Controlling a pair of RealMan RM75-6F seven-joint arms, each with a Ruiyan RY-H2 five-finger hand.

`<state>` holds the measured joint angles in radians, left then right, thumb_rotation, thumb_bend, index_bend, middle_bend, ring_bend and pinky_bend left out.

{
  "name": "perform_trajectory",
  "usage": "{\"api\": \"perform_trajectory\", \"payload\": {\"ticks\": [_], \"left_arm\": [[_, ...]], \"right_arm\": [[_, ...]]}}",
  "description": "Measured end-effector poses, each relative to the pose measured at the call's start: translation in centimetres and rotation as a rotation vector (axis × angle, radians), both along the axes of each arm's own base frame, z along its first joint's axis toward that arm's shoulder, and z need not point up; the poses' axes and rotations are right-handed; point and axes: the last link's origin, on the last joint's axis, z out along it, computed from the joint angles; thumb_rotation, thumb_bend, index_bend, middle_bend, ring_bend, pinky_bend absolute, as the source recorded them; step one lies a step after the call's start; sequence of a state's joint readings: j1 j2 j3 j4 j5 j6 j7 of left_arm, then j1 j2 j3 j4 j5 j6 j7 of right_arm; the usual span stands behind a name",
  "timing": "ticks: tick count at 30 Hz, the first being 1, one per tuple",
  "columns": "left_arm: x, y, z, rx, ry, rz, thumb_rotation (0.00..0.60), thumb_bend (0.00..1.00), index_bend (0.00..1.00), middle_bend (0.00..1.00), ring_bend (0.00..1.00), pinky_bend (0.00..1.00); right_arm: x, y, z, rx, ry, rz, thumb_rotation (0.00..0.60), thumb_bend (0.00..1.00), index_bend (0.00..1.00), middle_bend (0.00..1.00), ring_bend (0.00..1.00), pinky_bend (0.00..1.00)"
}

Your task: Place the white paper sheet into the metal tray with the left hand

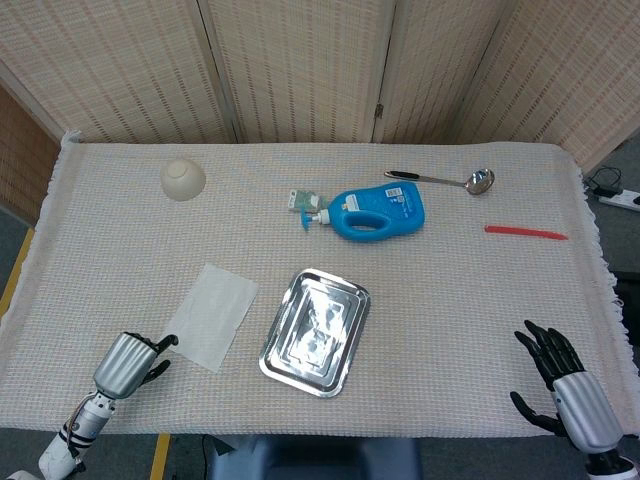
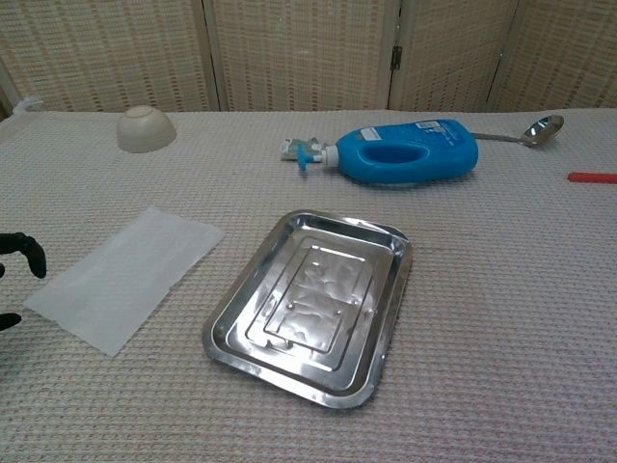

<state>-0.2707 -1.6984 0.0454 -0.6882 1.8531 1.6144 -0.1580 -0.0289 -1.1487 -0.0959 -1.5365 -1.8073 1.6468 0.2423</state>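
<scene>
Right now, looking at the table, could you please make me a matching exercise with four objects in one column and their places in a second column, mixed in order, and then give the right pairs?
Objects:
1. white paper sheet
2. blue detergent bottle
3. cream bowl
4. red stick

Places:
A. far left corner area, upside down
B. near the right edge, beyond the right hand
C. just left of the metal tray, by the left hand
D. lying on its side behind the tray

Pairs: 1-C, 2-D, 3-A, 4-B
</scene>
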Motion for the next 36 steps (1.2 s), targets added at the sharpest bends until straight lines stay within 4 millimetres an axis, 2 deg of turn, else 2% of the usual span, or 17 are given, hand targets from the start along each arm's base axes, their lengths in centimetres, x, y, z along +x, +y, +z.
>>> {"api": "perform_trajectory", "payload": {"ticks": [17, 30, 36], "left_arm": [[-0.9, 0.2, -2.4, -0.085, 0.028, 0.03, 0.6, 0.25, 0.46, 1.0, 1.0, 1.0], [-0.4, 1.0, -4.1, -0.114, 0.007, 0.031, 0.6, 0.25, 0.45, 1.0, 1.0, 1.0], [0.4, 2.0, -4.8, -0.112, -0.017, 0.023, 0.6, 0.25, 0.46, 1.0, 1.0, 1.0]], "right_arm": [[0.3, 0.2, 0.4, -0.016, -0.013, 0.013, 0.6, 0.38, 0.0, 0.0, 0.0, 0.0], [0.2, 0.2, 0.9, -0.025, -0.021, 0.009, 0.6, 0.38, 0.0, 0.0, 0.0, 0.0], [0.1, 0.2, 0.9, -0.027, -0.018, 0.001, 0.6, 0.38, 0.0, 0.0, 0.0, 0.0]]}}
